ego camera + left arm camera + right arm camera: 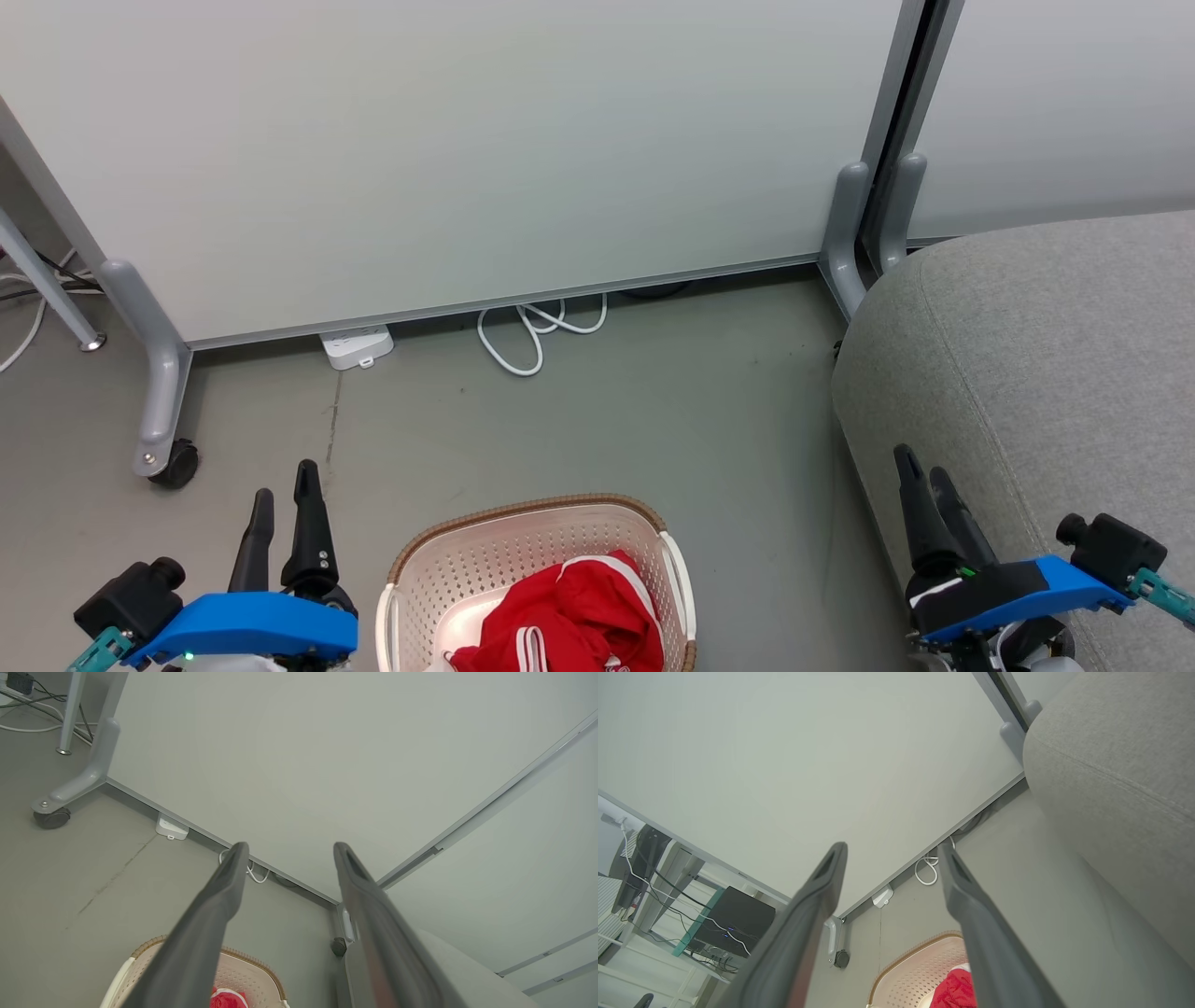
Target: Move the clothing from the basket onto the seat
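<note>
The cream-white perforated basket (439, 569) with a brown woven rim sits on the floor at the bottom centre of the head view, holding crumpled red clothing (569, 616) with white stripes. The grey seat (1055, 373) fills the right side. My left gripper (285, 485) hovers open to the left of the basket, nothing between its fingers. Over the seat's front edge, my right gripper (920, 464) stands open and empty. In the wrist views the basket (252, 970) (920, 966) and the clothing (229, 998) (955, 991) peek between the spread fingers.
A wheeled grey partition (467, 159) stands behind, with a caster foot (163, 453) at the left and another leg (845, 233) by the seat. A white power strip (357, 347) and looped cable (537, 331) lie at its base. Bare grey floor surrounds the basket.
</note>
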Controlling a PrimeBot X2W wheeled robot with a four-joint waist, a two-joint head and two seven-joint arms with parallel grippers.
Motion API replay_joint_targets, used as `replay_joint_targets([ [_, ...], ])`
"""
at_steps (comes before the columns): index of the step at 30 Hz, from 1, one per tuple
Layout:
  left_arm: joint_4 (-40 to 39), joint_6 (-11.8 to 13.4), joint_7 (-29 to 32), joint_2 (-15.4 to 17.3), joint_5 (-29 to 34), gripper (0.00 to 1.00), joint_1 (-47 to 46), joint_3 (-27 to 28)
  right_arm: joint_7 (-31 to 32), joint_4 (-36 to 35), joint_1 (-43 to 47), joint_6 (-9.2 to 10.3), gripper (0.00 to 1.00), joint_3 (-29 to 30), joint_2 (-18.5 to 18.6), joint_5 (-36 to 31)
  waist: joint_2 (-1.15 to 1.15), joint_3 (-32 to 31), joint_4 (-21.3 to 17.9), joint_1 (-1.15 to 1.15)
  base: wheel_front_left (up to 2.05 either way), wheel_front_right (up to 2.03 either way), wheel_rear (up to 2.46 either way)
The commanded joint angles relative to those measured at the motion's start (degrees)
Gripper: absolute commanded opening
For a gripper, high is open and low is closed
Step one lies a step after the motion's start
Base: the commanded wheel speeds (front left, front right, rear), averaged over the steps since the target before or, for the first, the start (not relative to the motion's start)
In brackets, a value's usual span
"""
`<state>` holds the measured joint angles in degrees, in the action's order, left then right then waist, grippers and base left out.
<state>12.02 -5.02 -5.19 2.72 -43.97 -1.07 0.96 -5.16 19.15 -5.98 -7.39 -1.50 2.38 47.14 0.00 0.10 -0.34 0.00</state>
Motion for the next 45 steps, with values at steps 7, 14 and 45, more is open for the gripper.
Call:
replay_joint_targets([
  [7,-0.95,-0.04,-1.67,0.46,6.27,1.0,-0.04,-0.61,-1.5,0.05,-2.11,-0.08,1.0,-0.77,0.44,-6.28,0.0,-0.08,0.04,0.0,0.0,0.0,0.0],
  [14,-0.56,-0.21,-2.78,0.51,10.89,1.0,0.26,-0.75,-2.26,0.5,-2.41,-0.09,1.0,-1.15,0.48,-11.54,0.0,-0.32,0.06,0.0,0.0,0.0,0.0],
  [45,1.05,-1.08,-6.88,0.29,25.04,1.0,0.92,-0.92,-4.06,0.44,-2.6,-0.13,1.0,-0.31,0.6,-30.47,0.0,-0.9,0.04,0.0,0.0,0.0,0.0],
])
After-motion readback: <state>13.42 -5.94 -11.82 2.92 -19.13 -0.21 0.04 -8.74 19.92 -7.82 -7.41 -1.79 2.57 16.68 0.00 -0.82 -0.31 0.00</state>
